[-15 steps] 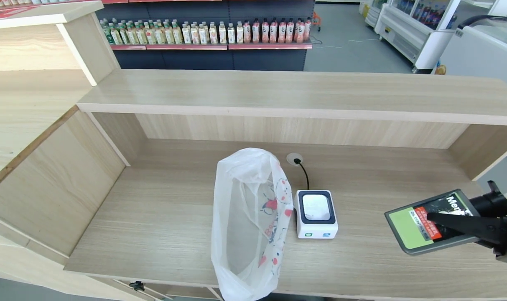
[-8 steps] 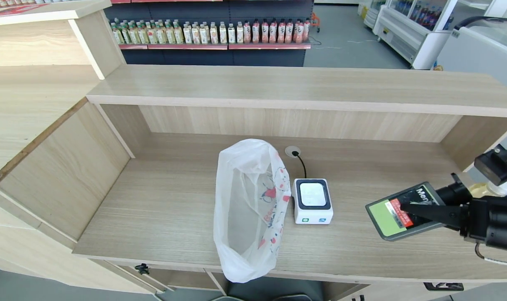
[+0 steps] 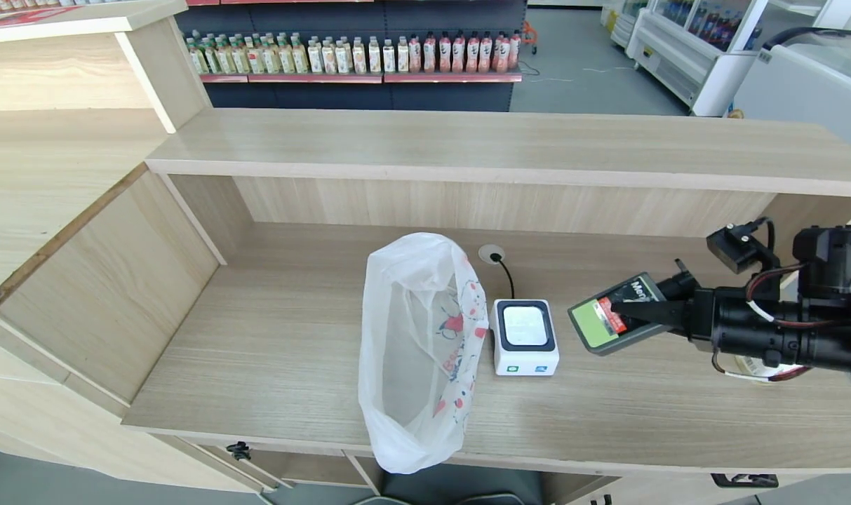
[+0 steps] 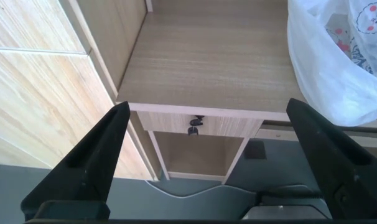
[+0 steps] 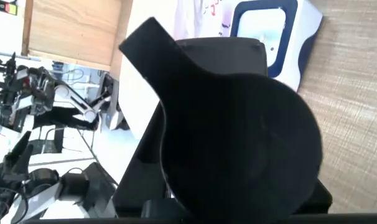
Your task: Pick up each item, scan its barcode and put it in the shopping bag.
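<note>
The right hand (image 3: 634, 313) grips a flat dark green-and-red-labelled packet (image 3: 593, 324) above the wooden bench (image 3: 292, 351), just right of the white cube scanner (image 3: 525, 337). The left hand (image 4: 208, 107) is spread wide beside the white plastic shopping bag (image 3: 418, 351).

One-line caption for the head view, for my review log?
Right gripper holds a green-and-black packet just right of the scanner; shopping bag stands open on the counter.

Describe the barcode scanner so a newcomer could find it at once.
On the lower wooden counter, near its middle, stands a white plastic shopping bag. The barcode scanner sits just to the robot's right of it. It is the only small white cube, with a dark-framed window on top and a black cable running back from it.
</note>
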Tool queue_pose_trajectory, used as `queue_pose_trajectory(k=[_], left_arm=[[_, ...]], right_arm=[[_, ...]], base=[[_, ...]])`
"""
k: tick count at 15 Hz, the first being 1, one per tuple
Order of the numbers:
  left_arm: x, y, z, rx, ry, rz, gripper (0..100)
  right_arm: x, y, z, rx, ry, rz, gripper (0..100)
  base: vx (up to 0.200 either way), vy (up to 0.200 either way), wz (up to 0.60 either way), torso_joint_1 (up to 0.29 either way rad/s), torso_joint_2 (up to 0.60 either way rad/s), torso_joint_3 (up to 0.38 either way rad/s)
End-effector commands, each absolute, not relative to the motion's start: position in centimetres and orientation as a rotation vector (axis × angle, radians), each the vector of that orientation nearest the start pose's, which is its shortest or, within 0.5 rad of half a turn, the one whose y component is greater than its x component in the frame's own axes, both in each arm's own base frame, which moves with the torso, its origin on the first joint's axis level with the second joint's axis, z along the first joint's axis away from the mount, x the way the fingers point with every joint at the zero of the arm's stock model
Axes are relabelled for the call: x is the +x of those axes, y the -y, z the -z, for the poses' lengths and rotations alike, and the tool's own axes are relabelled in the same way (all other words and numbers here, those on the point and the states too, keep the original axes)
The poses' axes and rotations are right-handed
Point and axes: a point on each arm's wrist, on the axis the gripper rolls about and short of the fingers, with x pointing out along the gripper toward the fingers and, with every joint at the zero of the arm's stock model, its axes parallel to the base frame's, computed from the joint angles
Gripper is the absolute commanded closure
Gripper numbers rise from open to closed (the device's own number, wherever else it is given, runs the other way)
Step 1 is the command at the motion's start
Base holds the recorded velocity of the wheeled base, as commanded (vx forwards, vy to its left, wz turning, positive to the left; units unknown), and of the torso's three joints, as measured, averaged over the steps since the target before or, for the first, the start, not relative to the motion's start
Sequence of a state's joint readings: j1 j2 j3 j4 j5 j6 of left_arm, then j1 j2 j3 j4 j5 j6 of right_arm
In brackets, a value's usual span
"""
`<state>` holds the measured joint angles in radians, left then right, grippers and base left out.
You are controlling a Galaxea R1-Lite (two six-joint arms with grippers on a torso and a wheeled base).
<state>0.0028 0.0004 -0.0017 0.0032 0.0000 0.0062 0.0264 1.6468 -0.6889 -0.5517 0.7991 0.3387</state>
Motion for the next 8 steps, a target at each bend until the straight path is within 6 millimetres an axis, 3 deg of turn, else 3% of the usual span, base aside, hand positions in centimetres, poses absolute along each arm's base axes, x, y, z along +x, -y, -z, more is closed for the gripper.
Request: queue_pose_trajectory(k=[1,8], left_arm=[[-2.3,0.0,-7.6,0.006,-0.002,-0.003,0],[-2.3,0.0,-7.6,0.008,-0.002,-0.003,0]], right_arm=[[29.9,-3.1,-14.1,0.475,-0.565,-0.736,100],[32.0,-3.9,-11.6,0.437,-0.547,-0.717,100]], base=[[0.000,0.000,0.00,0.000,0.00,0.000],[0.000,0.000,0.00,0.000,0.00,0.000]])
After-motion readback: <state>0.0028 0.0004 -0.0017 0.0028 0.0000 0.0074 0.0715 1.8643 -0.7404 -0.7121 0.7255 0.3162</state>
